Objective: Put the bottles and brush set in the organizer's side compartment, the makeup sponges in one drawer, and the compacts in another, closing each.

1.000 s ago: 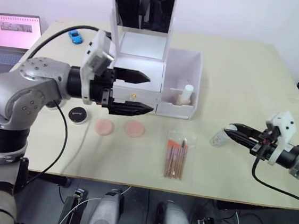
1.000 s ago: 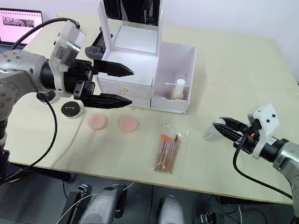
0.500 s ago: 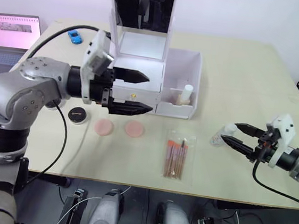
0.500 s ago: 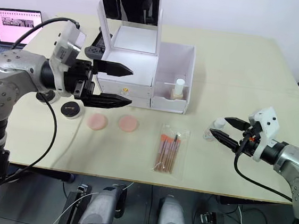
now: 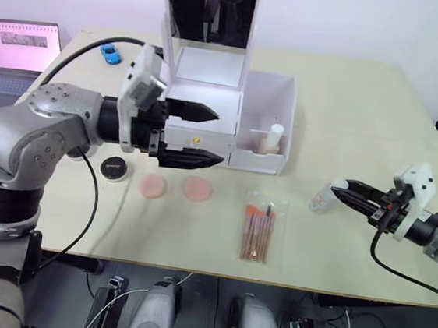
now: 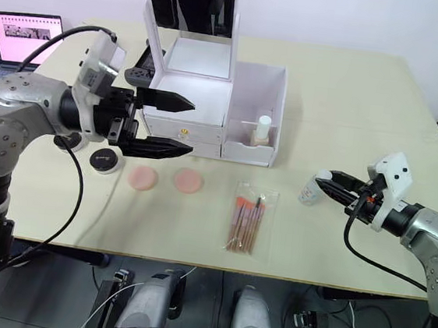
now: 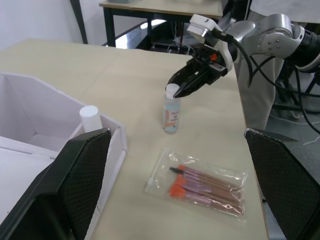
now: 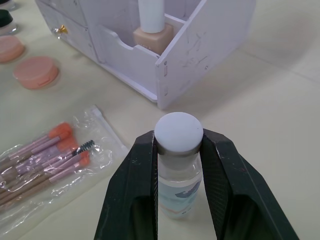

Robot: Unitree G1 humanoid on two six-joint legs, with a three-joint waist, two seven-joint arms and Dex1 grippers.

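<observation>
Right wrist view shows the right gripper (image 8: 178, 150) clamped on the neck of a small clear plastic bottle with a white cap (image 8: 178, 170), which stands upright on the pale wooden table (image 5: 350, 107) near its right edge. Beside the bottle, toward the table's front edge, lies a clear plastic pouch of pink-handled makeup brushes (image 5: 257, 231). The white organizer with a mirror (image 5: 231, 126) stands at mid-table; its side compartment holds a beige foundation bottle with a white cap (image 5: 271, 140). The left gripper (image 5: 202, 136) hovers with fingers spread wide in front of the organizer's drawers. Two round pink makeup sponges (image 5: 176, 188) lie in front of the drawers, and a round black compact (image 5: 114, 169) sits just to their left.
</observation>
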